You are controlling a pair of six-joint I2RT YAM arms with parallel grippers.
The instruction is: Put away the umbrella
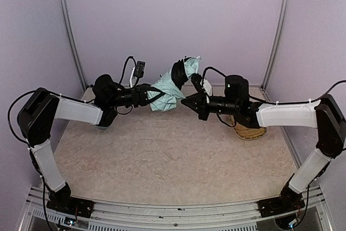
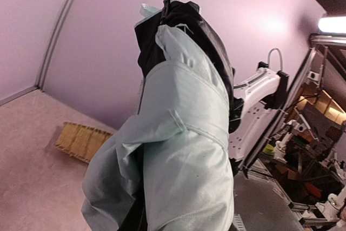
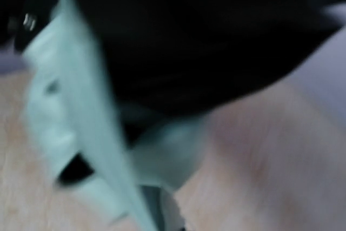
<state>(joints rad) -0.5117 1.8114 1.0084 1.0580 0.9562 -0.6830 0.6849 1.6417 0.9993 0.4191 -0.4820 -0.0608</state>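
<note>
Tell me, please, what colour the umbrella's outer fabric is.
The umbrella is pale mint green, clearest in left wrist view.

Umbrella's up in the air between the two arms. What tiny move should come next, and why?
Probably ease the umbrella down toward the tray. It already looks bundled up, the left tool clasps its fabric above the table, and the tray lies close by, partly under the right arm.

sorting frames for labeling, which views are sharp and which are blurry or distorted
Top external: sharp, evenly lit, umbrella clearly readable. Left wrist: in focus, but wide-angle bending curves the wall seam, and a lamp glares at upper right. Right wrist: badly blurred, only mint and black patches of fabric.
</note>
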